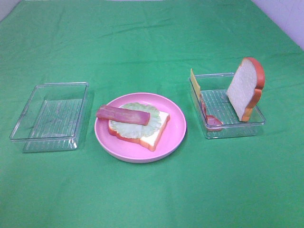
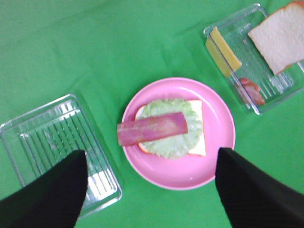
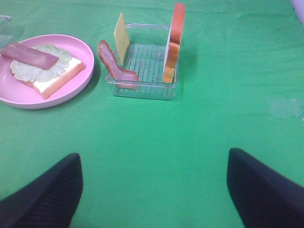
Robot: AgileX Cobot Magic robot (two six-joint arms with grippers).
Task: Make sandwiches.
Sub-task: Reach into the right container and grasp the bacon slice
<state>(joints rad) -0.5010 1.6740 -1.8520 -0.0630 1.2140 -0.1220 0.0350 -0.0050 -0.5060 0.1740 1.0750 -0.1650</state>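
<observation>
On the pink plate lies a partly built sandwich: a white bread slice, pale green lettuce on it, and a bacon strip laid across the top. The clear right tray holds an upright yellow cheese square, a second bacon strip and a leaning bread slice. Neither gripper shows in the high view. My left gripper hangs open above the plate, with nothing between its fingers. My right gripper is open over bare cloth, short of the tray.
An empty clear tray stands left of the plate. A green cloth covers the whole table. A pale strip shows at the far right corner of the high view.
</observation>
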